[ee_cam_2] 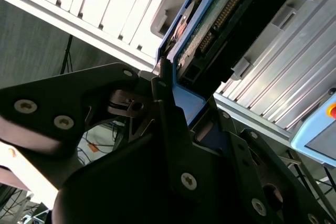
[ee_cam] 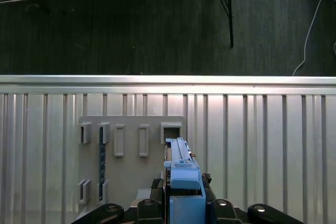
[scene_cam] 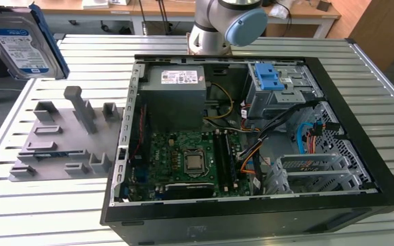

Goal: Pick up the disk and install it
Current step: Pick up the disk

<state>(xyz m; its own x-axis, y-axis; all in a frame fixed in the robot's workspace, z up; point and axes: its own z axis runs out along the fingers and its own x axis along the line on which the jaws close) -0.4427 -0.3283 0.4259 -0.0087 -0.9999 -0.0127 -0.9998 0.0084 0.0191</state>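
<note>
The disk (scene_cam: 20, 45) hangs in the air above the table's far corner at the exterior view's left. Its silver face with the white-and-blue label shows, and a blue bracket frames it. In the first wrist view the disk (ee_cam: 179, 162) appears edge-on, with my gripper (ee_cam: 181, 205) shut on its blue bracket. In the second wrist view my gripper (ee_cam_2: 169, 80) has its black fingers (ee_cam_2: 164, 109) clamped on the bracket's end, and the disk (ee_cam_2: 226, 17) shows its circuit-board side. The grey holder plate (ee_cam: 131, 174) lies on the table below the disk.
An open black computer case (scene_cam: 361, 200) lies on the slatted metal table (scene_cam: 46, 215). It holds a motherboard, cables and a grey drive cage (scene_cam: 255, 97) topped by a blue-latched tray (scene_cam: 268, 77). The grey holder plate (scene_cam: 53, 141) sits beside the case. The arm's base (scene_cam: 224, 23) stands behind the case.
</note>
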